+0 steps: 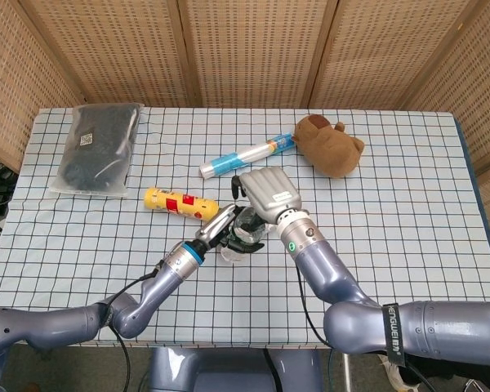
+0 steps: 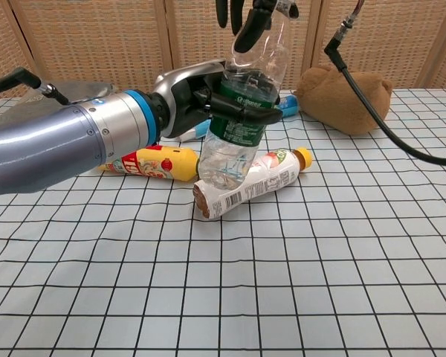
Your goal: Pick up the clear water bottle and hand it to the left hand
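In the chest view the right hand (image 2: 256,15) is cut off by the top edge, so its palm and its grip on the bottle (image 2: 241,111) cannot be judged there, and the bottle's cap is out of frame. In the head view the right hand (image 1: 265,192) covers the bottle's upper part. The left hand (image 2: 201,93) hides part of the green label. In the chest view the blue tube (image 2: 286,104) is mostly hidden behind the bottle and hands. The black bag (image 2: 74,91) shows only as a sliver there.
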